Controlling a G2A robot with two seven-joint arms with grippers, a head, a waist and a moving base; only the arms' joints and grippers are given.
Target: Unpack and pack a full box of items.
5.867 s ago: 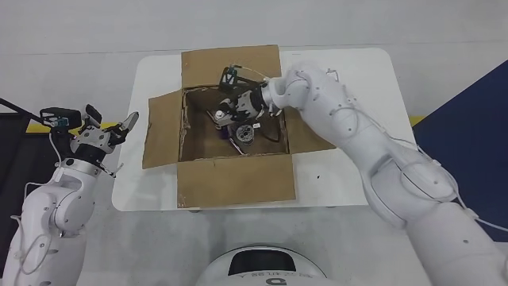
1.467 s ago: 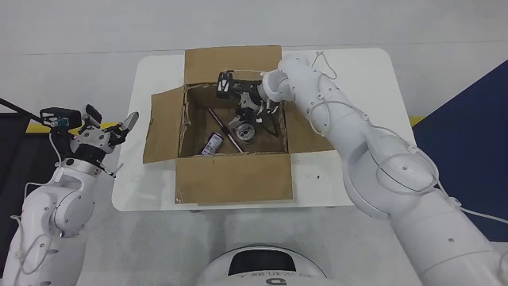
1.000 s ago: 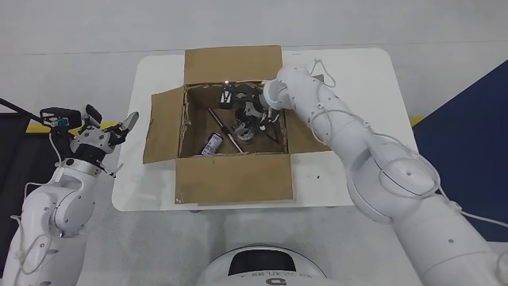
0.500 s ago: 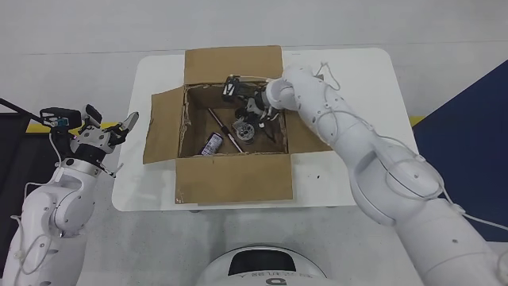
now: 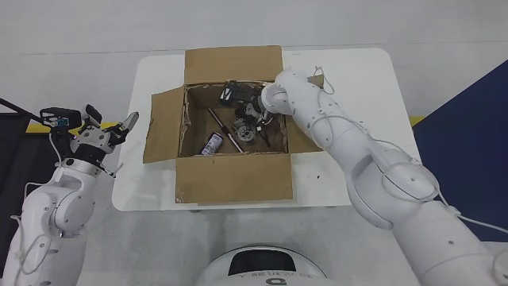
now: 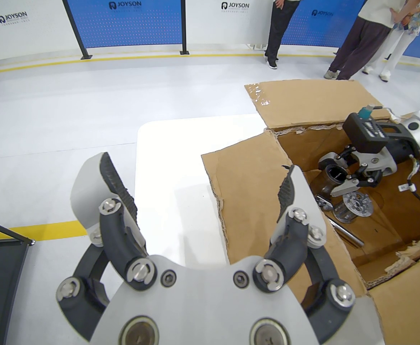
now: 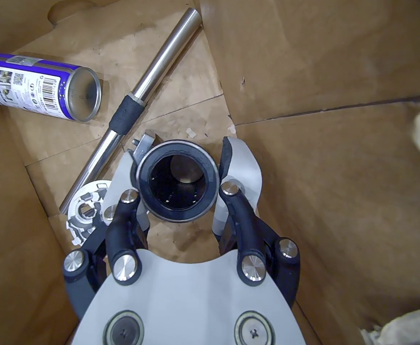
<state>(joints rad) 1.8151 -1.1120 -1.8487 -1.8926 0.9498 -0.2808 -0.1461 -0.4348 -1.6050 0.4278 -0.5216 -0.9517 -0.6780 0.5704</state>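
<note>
Fingers [image 7: 241, 166], right wrist view: closing on either side of the black sleeve [image 7: 176, 213], low inside the box [image 7: 303, 73] — steel rod [image 7: 148, 84] just beside.
Lift, my judgement: straight up, firm grip, clear of rod and wall.
Top view: right gripper [image 5: 244, 115] inside box; box on table [image 5: 357, 71].
Left wrist view: left gripper [image 6: 199, 170] spread, empty — beside the box flap.

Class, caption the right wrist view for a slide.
Right end effector closes around black tube inside cardboard box, beside can and rod.
</note>
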